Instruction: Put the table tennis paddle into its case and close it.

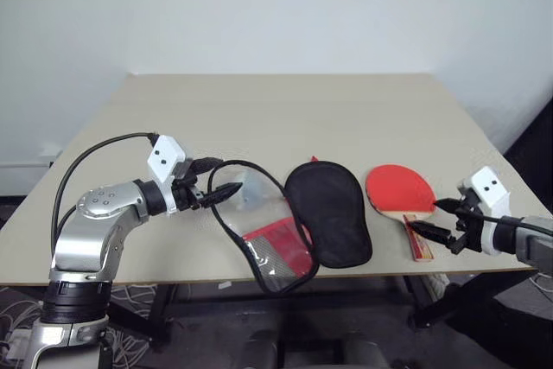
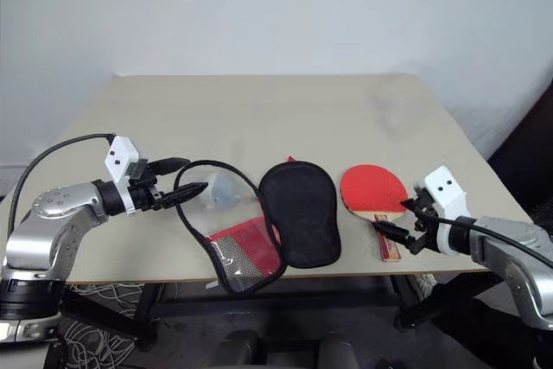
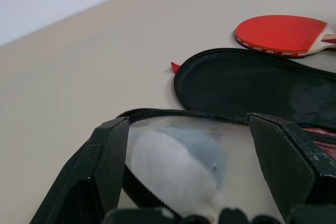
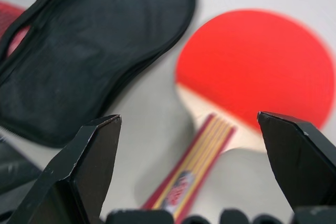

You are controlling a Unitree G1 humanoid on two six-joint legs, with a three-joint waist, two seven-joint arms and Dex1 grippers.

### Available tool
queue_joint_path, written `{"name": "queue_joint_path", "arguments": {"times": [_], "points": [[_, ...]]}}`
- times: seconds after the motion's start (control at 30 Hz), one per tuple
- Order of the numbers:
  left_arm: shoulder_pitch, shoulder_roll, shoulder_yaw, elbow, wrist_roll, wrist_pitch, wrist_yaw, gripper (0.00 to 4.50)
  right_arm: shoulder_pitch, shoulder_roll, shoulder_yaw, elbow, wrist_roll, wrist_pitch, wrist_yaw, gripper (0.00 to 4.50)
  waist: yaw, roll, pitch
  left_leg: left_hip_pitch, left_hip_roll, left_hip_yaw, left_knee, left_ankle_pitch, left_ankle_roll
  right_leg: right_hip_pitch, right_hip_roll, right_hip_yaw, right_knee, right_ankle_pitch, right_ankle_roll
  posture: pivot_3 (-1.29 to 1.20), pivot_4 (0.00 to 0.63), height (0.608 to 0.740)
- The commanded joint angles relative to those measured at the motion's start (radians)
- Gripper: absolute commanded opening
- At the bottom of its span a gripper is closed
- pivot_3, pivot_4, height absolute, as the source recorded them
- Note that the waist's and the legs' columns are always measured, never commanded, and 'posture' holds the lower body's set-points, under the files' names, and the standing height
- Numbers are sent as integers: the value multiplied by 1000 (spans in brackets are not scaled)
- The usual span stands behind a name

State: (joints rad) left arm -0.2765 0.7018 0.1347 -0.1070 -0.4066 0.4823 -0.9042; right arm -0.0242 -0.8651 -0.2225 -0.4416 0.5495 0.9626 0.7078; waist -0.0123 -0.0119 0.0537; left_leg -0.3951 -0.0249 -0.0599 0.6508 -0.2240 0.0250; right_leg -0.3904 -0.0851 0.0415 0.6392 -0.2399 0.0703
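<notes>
On the left, the left gripper (image 1: 218,189) hangs with its fingers spread around the raised rim of the case's clear-windowed flap, whether touching it I cannot tell. The zip case (image 1: 328,212) lies unzipped and open near the front edge of the table (image 1: 285,110), black half flat, red-and-clear half tilted up toward that gripper. Just right of the black half lies the table tennis paddle (image 1: 400,190), red face up, its long axis running from blade to wooden handle (image 1: 419,240), which points at the front edge. The right gripper (image 1: 432,220), fingers spread wide and empty, hovers just beside that handle, so the right arm is clearly nearer for the pickup.
</notes>
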Motion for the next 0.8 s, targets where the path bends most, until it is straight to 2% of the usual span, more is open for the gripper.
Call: {"name": "queue_joint_path", "arguments": {"times": [0.03,0.27,0.47,0.63,0.8], "points": [[-15,3,9,-16,-3,-29,-1,3764,-21,-9,-34,-19,4,-19,-4,4500,0,0,0,0,0,0,0,0,0,0,0,0,0,-1,-1,0,0,740],[-40,1,7,19,-9,-43,-14,3764,-47,1,-34,-31,16,-7,-22,4500,1,0,0,0,0,0,0,0,0,0,0,0,0,-1,-1,0,0,740],[-79,14,6,109,15,-94,-48,3764,-58,23,-55,-83,27,51,-92,4500,8,0,0,0,0,0,0,0,0,0,0,-1,0,-1,-1,0,0,740],[-79,21,46,201,15,-152,-53,3764,-82,99,-55,-152,69,174,-198,4500,12,0,0,0,0,0,0,0,0,0,0,0,0,-1,-1,0,0,740],[-106,25,35,269,11,-171,-91,3764,-133,190,-85,-192,79,271,-311,4500,12,-1,0,0,0,0,0,0,0,-1,0,0,0,0,-1,0,0,740]]}}
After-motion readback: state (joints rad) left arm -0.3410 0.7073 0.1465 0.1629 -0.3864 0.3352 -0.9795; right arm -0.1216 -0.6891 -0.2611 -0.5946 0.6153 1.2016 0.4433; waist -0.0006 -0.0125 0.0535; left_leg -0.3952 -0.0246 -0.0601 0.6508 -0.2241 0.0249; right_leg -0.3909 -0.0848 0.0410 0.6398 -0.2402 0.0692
